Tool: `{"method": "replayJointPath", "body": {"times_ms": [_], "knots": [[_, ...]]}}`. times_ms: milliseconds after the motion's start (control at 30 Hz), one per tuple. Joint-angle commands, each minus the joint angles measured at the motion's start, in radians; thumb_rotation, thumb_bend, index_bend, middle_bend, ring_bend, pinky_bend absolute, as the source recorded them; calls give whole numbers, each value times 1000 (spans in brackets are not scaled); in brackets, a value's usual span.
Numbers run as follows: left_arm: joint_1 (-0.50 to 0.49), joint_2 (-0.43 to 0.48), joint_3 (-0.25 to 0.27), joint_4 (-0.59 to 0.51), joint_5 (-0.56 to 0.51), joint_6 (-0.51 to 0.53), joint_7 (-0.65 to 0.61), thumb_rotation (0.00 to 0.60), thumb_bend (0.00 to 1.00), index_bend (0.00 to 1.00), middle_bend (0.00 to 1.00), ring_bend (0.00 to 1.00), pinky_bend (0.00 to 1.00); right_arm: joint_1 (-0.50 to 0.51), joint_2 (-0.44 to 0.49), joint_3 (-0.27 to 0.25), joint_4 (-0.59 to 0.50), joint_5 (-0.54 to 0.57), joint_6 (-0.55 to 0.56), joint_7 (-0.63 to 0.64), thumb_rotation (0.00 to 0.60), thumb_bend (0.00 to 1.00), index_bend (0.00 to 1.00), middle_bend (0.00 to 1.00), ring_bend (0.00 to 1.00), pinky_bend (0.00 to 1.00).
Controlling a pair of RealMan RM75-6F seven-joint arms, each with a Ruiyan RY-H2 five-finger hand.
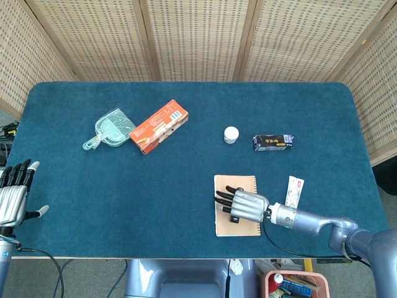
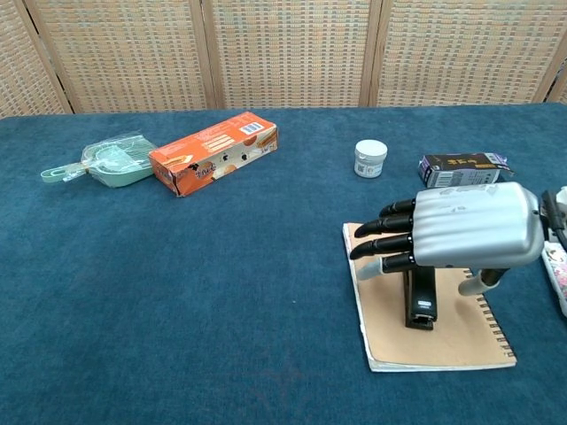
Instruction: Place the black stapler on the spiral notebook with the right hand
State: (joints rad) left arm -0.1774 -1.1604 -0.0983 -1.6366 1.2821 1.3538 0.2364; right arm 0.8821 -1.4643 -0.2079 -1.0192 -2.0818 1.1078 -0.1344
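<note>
Left hand (image 1: 13, 198), well left of the notebook (image 2: 447, 336), is seen idle w/ fingers apart, nothing held. Stapler (image 2: 420, 299) lies flat on the notebook cover, mid-page. Right hand (image 2: 461, 228) is spread just above it, fingers straight, grip apparently released. Retreat is best made straight up, so the stapler isn't nudged.

Tabletop (image 1: 186, 186): your blue cloth.
Near edge, right: spiral notebook (image 1: 224, 189), sachet (image 1: 295, 191).
Far left: dustpan (image 1: 110, 129), orange box (image 1: 159, 126).
Centre-right: white jar (image 1: 231, 134), black packet (image 1: 273, 142).

Right hand (image 2: 461, 237) outstretched, fingers apart
</note>
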Motion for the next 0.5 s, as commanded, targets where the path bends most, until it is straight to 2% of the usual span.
{"method": "replayJointPath", "body": {"times_ms": [33,233,500], "knots": [[0,2,1,-2,0,-1,-2,600,35,0,0,0,0,-15,42,12,-48,19,-27,-103,600,0,22,0,0,47],[3,10,4,-13,13,7,-14,600,35,0,0,0,0,-87,145,40,-185,76,76,-160,600,0,14,0,0,24],[13,25,12,-27,50,33,-42,600,35,0,0,0,0,-341,289,72,-416,274,340,-184,600,0,0,0,0,0]]}}
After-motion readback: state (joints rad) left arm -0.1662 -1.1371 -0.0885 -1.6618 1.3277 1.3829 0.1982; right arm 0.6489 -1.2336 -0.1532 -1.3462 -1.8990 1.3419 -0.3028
